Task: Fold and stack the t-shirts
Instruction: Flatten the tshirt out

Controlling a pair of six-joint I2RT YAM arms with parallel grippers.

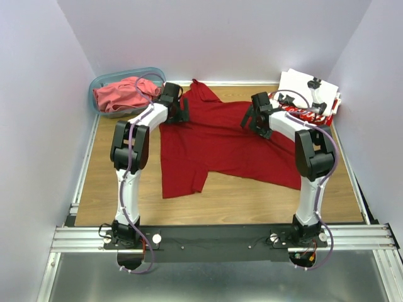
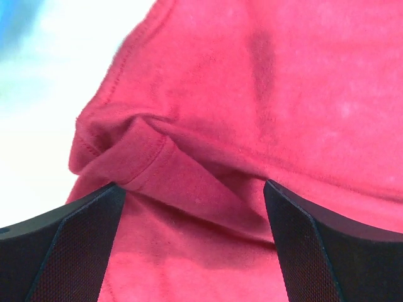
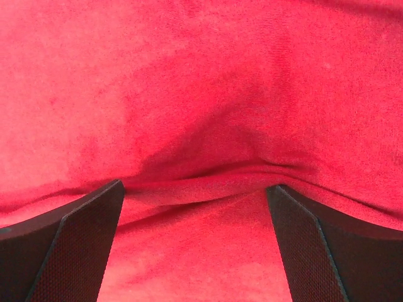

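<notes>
Top view: fingertips of left gripper [image 1: 181, 114] and right gripper [image 1: 256, 123] were hidden under their own wrists; left arm [image 1: 130, 148] covered part of coral shirt [image 1: 118, 94]; white shirt [image 1: 301, 83] prints were too small to read; wrist views cropped deep red shirt [image 2: 264, 94] at frame edges; left-wrist background [image 2: 38, 82] was blurred.

White lettering on t-shirt [image 1: 313, 116]: unreadable

Two matching arms on show: the left arm [image 1: 128, 189] and the right arm [image 1: 306, 195] both wear glossy white shells on the long links, with chunky black housings at the joints. Purple cables [image 1: 131, 146] loop loosely along each one. The bases sit on a black crossbar [image 1: 214, 238] over silver aluminium rails [image 1: 82, 239]. Up close, the left claw [image 2: 195, 201] and right claw [image 3: 196, 201] have black fingers [image 2: 69, 251] with fine cross-hatched faces.
</notes>
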